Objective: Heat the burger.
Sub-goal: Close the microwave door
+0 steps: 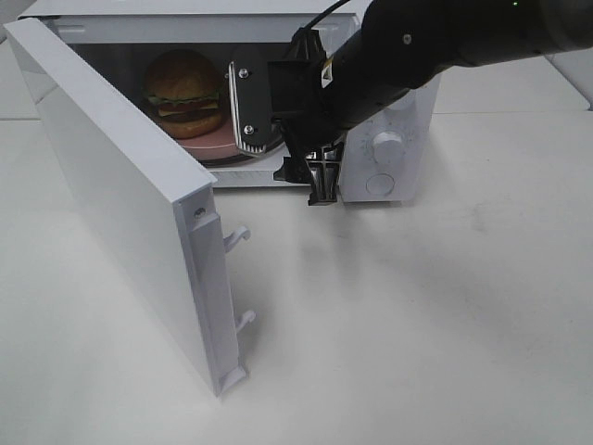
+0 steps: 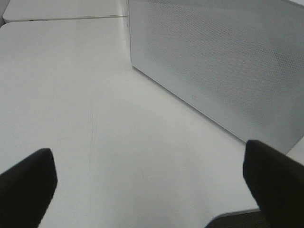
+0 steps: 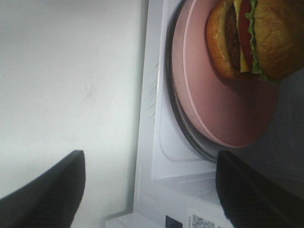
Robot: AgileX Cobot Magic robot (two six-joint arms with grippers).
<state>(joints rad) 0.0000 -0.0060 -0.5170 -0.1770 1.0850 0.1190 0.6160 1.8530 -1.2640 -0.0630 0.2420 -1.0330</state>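
Note:
The burger sits on a pink plate inside the white microwave, left of the cavity's middle. The microwave door is swung wide open to the left. My right gripper hangs at the front edge of the cavity, right of the plate, jaws open and empty, not touching the burger. My left gripper is open and empty over the bare table, facing the door's perforated outer face; the exterior view does not show it.
Two round knobs are on the microwave's control panel behind the right gripper. Door latch hooks stick out of the door's free edge. The plate rests on a glass turntable. White table lies in front.

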